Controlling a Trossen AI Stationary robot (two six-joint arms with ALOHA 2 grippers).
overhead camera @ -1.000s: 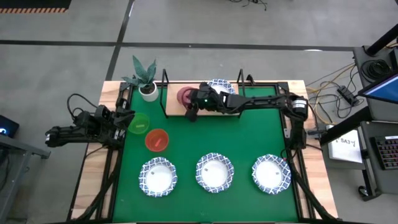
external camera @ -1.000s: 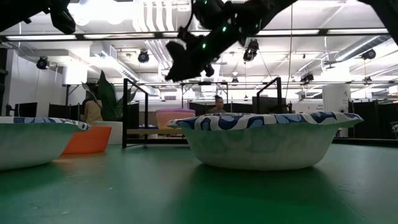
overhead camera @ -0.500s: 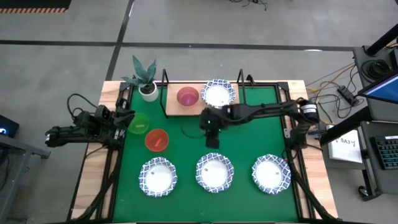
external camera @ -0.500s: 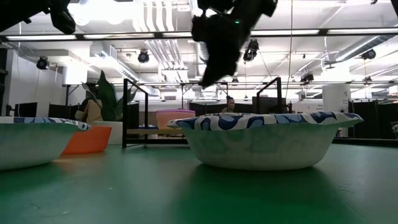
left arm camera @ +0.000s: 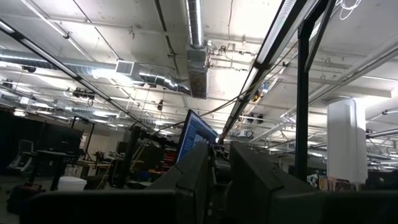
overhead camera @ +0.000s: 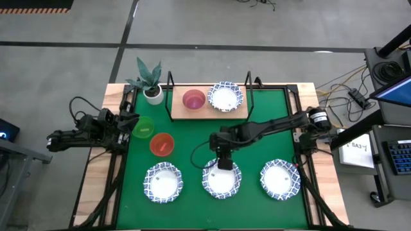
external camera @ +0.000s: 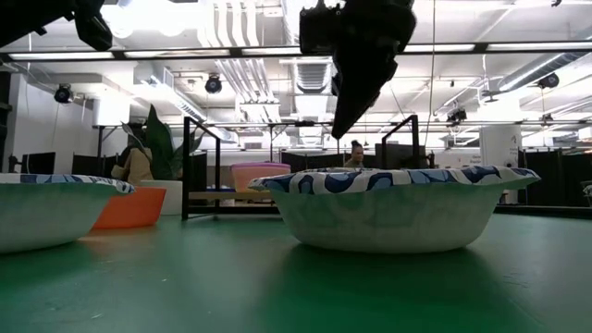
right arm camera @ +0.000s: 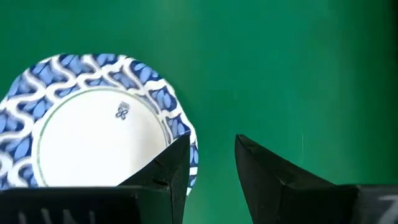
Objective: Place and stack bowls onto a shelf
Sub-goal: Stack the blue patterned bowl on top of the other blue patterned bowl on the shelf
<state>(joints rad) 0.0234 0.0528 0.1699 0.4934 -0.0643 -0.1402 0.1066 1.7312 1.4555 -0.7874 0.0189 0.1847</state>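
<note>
- Your right gripper (overhead camera: 225, 164) is hanging over the far rim of the middle wide white bowl with a blue patterned rim (overhead camera: 221, 179), its jaws parted a little and holding nothing.
- That bowl is sitting in the near row on the large green table mat (overhead camera: 270, 135), between two matching bowls (overhead camera: 162, 182) (overhead camera: 280, 179).
- The light wooden shelf (overhead camera: 178, 110) at the far edge is carrying a fourth patterned bowl (overhead camera: 225, 97) and a small pink plastic bowl (overhead camera: 193, 99).
- Your left gripper (overhead camera: 126, 124) is waiting at the left edge, beside the small green plastic bowl (overhead camera: 144, 127); its jaws are slightly open.

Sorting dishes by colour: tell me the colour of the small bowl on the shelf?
Pink bowl, clearest in the high view.
</note>
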